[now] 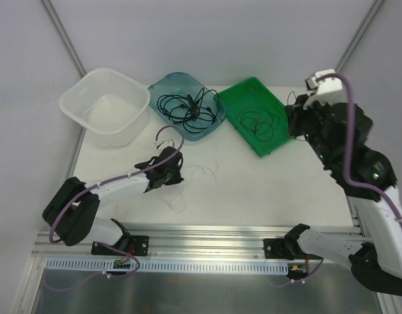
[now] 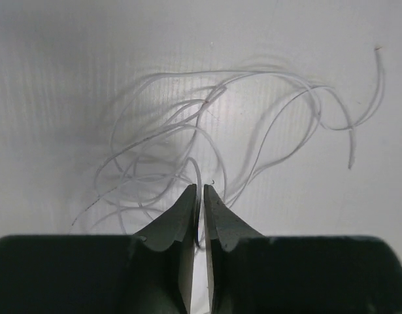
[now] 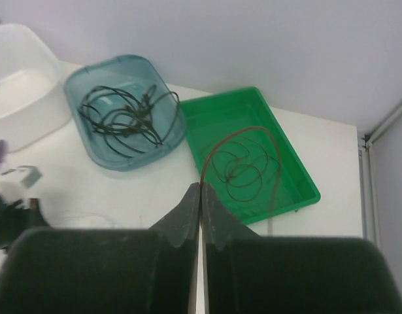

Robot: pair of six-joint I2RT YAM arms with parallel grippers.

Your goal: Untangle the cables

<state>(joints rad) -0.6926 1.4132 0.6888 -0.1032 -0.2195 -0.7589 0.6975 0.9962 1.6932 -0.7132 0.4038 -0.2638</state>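
Note:
A tangle of thin white cables (image 2: 187, 131) lies on the white table, seen faintly from above (image 1: 204, 173). My left gripper (image 2: 201, 188) is low at the tangle's near edge, slightly open around one white strand that runs between its fingers; from above it sits left of the tangle (image 1: 171, 171). Black cables (image 1: 187, 108) are coiled in the blue tray (image 1: 163, 85). Dark brown cables (image 3: 243, 171) lie in the green tray (image 3: 299, 176). My right gripper (image 3: 200, 185) hangs above the table near that tray (image 1: 296, 125), shut on a brown cable (image 3: 243, 133) that arcs up and over.
A white tub (image 1: 106, 108) stands at the back left beside the blue tray. The green tray (image 1: 243, 91) is at the back right. A purple hose (image 1: 348, 131) runs along the right arm. An aluminium rail (image 1: 207, 235) borders the near table edge.

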